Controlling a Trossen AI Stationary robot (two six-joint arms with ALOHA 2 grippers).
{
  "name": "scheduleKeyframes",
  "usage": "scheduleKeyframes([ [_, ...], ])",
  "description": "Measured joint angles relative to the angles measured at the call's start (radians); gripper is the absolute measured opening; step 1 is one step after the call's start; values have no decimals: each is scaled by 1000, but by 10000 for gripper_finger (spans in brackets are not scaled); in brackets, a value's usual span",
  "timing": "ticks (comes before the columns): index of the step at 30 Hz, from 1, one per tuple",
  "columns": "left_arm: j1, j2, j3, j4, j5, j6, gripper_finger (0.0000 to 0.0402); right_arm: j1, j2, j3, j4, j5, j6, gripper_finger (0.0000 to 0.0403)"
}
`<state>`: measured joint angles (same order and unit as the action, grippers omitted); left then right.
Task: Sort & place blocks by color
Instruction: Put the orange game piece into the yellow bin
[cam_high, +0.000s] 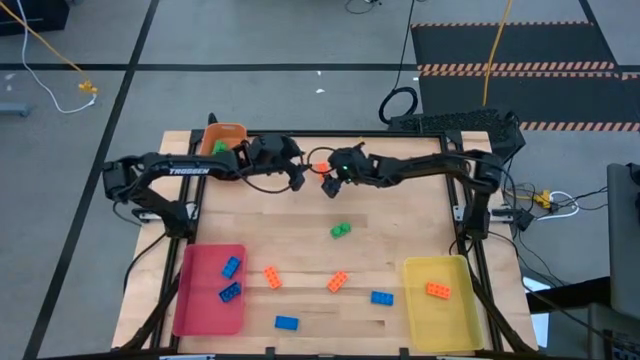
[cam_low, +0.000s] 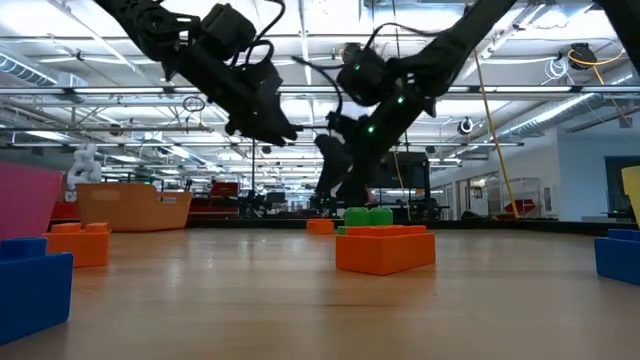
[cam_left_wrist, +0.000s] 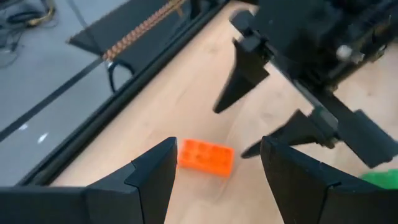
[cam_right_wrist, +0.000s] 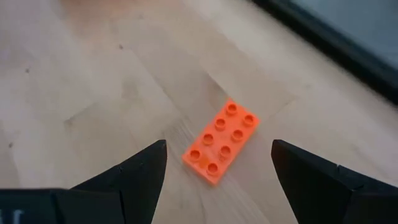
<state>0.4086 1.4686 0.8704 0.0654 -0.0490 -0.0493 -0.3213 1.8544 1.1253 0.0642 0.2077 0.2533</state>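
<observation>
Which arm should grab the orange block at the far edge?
Right. Its open gripper hangs over the orange block, fingers either side. The left gripper, also open, sits beside it.

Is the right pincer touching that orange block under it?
Apart. The right wrist view shows bare wood between the open right pincer and the orange block.

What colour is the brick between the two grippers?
Orange brick, clearest in the right wrist view.

Bright overhead light, blurred wrist views
</observation>
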Motion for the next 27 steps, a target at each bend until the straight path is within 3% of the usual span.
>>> scheduleKeyframes([
  [9,7,-46,-6,-92,-175,-92,232,-30,107,75,14,-53,22,286],
  [27,-97,-50,-40,-86,-247,-90,232,-33,138,106,-34,-2,26,286],
])
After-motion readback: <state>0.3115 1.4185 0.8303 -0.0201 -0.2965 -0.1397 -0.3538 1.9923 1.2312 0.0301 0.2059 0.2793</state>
